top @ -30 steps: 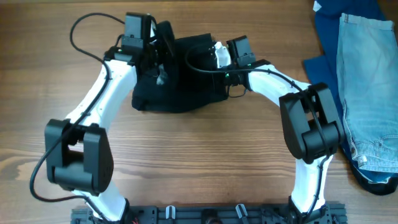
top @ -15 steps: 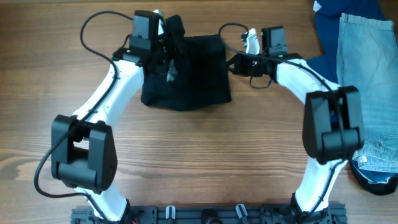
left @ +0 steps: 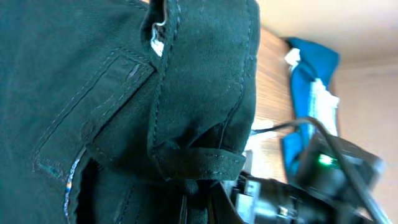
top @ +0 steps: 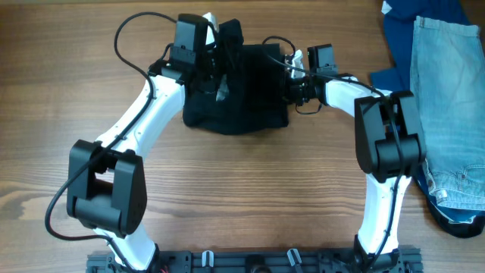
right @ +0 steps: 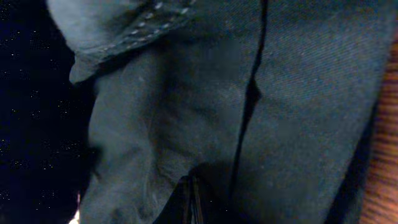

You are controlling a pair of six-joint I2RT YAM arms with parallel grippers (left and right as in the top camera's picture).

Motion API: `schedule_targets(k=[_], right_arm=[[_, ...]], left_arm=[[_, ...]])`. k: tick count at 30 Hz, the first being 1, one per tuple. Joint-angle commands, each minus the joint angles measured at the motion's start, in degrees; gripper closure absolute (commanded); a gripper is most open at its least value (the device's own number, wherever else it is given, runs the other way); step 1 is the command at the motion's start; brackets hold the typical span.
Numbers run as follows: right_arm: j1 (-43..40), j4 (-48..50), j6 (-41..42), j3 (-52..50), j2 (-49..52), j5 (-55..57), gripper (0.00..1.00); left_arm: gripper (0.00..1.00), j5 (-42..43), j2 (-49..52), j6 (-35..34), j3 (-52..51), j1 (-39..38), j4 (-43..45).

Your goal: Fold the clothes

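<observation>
The clothes [top: 250, 98] are a black garment bunched on the wooden table between my two arms. My left gripper [top: 222, 67] is at the garment's upper left edge. In the left wrist view its fingertips [left: 198, 208] are shut on a stitched fold of black cloth [left: 124, 81], which fills most of the frame. My right gripper [top: 293, 73] is at the garment's upper right edge. In the right wrist view black fabric [right: 280, 93] covers nearly everything, and the gripper [right: 189, 199] is pinched shut on it, its thin tips just showing at the bottom.
Light-blue denim jeans [top: 447, 98] lie on a dark blue cloth [top: 402, 38] at the table's right side. The blue cloth [left: 308, 74] also shows in the left wrist view, behind the right arm [left: 323, 180]. A bare wooden tabletop [top: 250, 189] stretches in front of the garment.
Both arms have carried the garment a little to the right. The left wrist shifted right; the right wrist swung out to the right, then came back against the cloth's edge. Both grips stayed shut.
</observation>
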Motion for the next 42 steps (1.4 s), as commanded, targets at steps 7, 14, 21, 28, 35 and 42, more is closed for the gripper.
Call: schedule_targets(k=[7, 14, 21, 28, 35, 42], right_arm=[[0.6, -0.1, 1.7, -1.2, 6.1, 2.2, 0.96], [-0.6, 3.2, 1.3, -1.0, 5.7, -2.0, 0.96], [-7.1, 7.6, 3.7, -0.6, -3.8, -7.7, 0.95], [-13.9, 7.3, 2.9, -0.6, -15.6, -11.2, 0.94], [-12.2, -5.3, -6.7, -0.6, -16.1, -4.2, 0.65], [-9.5, -13.0, -10.7, -0.6, -16.2, 6.9, 0.34]], left_arm=[[0.96, 3.0, 0.2, -0.8, 1.2, -7.3, 5.8], [0.96, -4.1, 1.3, -0.7, 1.2, -7.3, 0.9], [0.59, -5.3, 1.4, -0.5, 1.2, -7.3, 0.7], [0.00, -5.2, -1.0, -0.1, 1.2, -4.5, 0.2], [0.00, -5.3, -6.3, 11.0, 1.2, 2.3, -11.7], [0.00, -5.3, 0.9, 33.7, 1.2, 3.5, -16.3]])
